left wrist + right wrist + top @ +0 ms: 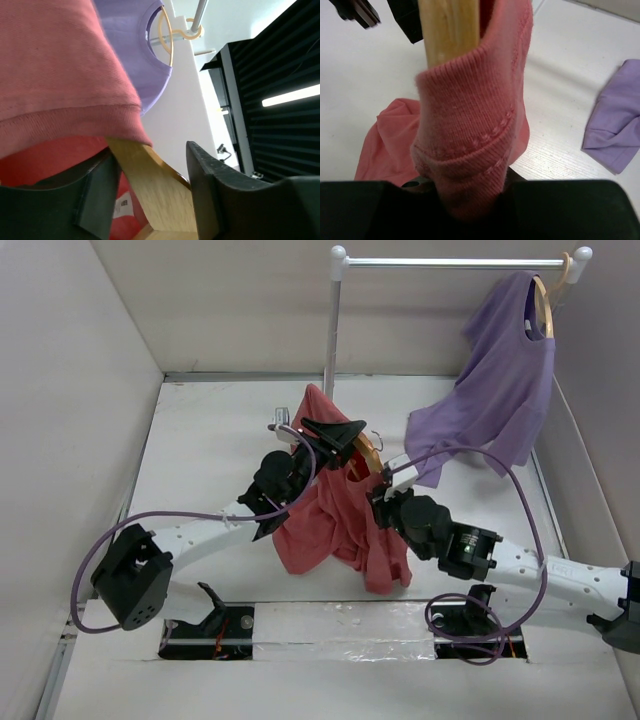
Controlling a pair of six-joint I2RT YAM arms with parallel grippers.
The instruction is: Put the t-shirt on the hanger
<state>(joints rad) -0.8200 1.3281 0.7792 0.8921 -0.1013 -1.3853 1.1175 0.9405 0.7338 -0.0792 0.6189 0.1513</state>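
Tees x2: t-shirt (322,522), purple tee (500,390). Hangers x2: hanger (368,452), pale hanger (545,306).

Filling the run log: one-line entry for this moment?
left pincer: open around wooden hanger | right pincer: shut on coral t-shirt collar | hanger: partly inside t-shirt

Left hand (150,155) parted, right hand (378,492) clamped tight, the two close together

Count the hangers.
2. One hanger is inside the red t-shirt at the centre; the other hanger hangs on the rail, carrying the purple t-shirt.
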